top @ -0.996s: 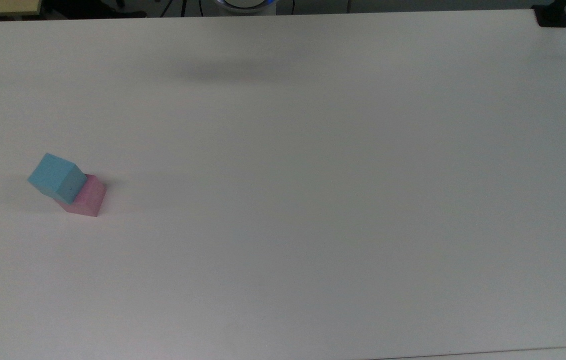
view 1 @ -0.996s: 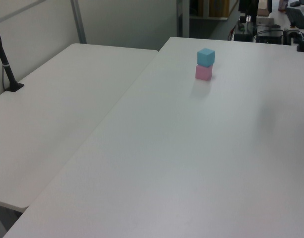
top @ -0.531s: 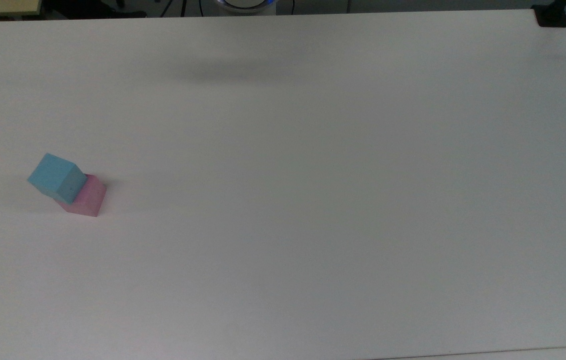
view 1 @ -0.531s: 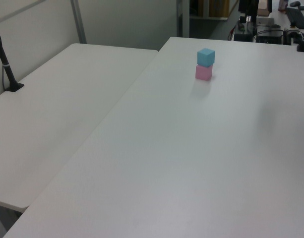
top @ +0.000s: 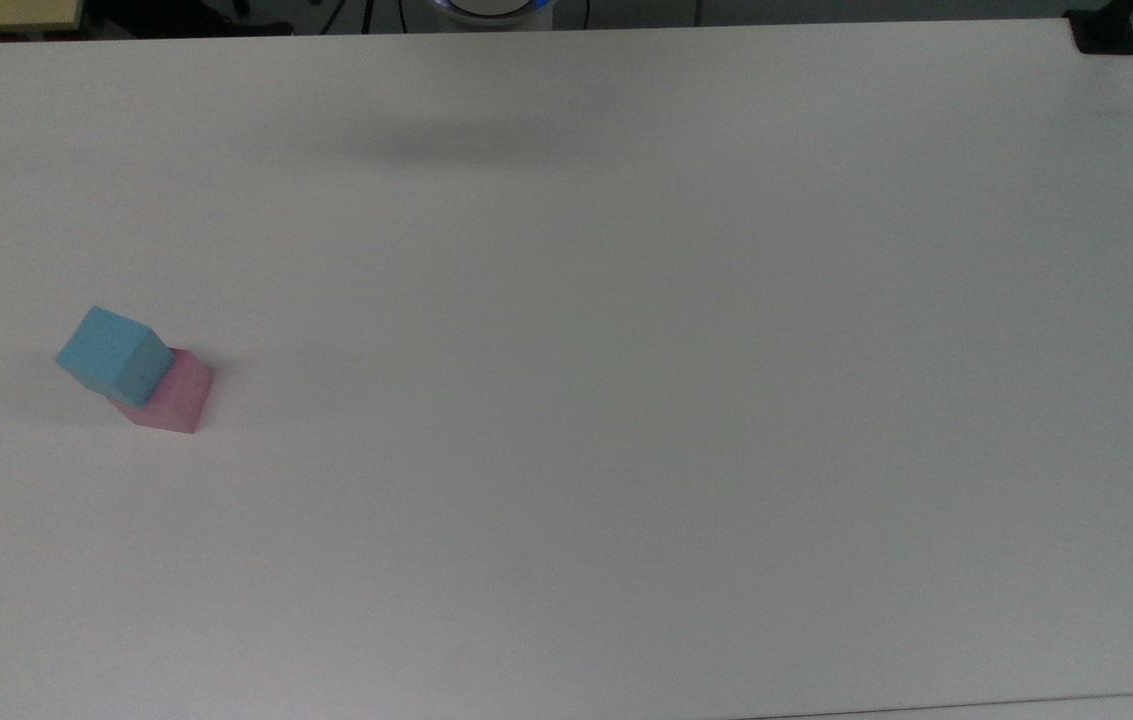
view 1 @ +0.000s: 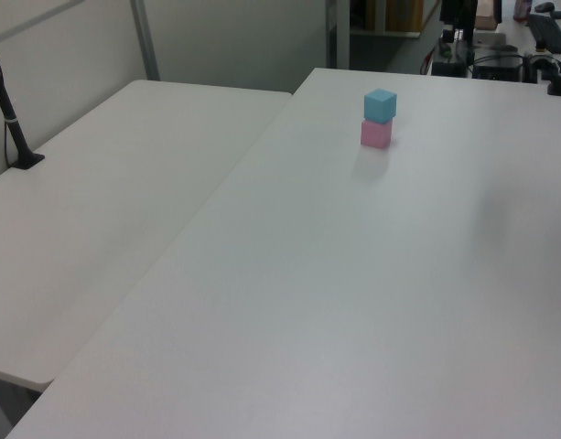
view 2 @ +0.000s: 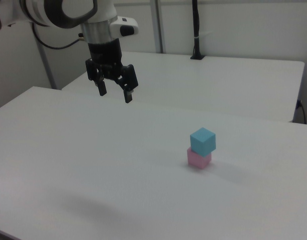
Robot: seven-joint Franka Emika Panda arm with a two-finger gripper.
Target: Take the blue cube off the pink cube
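Observation:
The blue cube [top: 114,356] [view 1: 380,105] [view 2: 202,141] sits on top of the pink cube [top: 176,395] [view 1: 376,134] [view 2: 198,159], turned a little against it, at the top view's left on the white table [top: 626,350]. In the right view my gripper [view 2: 114,93] hangs high above the table, well off to the right view's left of the stack. Its two black fingers stand apart, open, with nothing between them.
A second white table [view 1: 106,201] adjoins on the left view's left, with a black post [view 1: 10,119] clamped at its edge. A black clamp [top: 1104,35] sits at the top view's far right corner. The arm's base [top: 491,8] is at the top view's upper edge.

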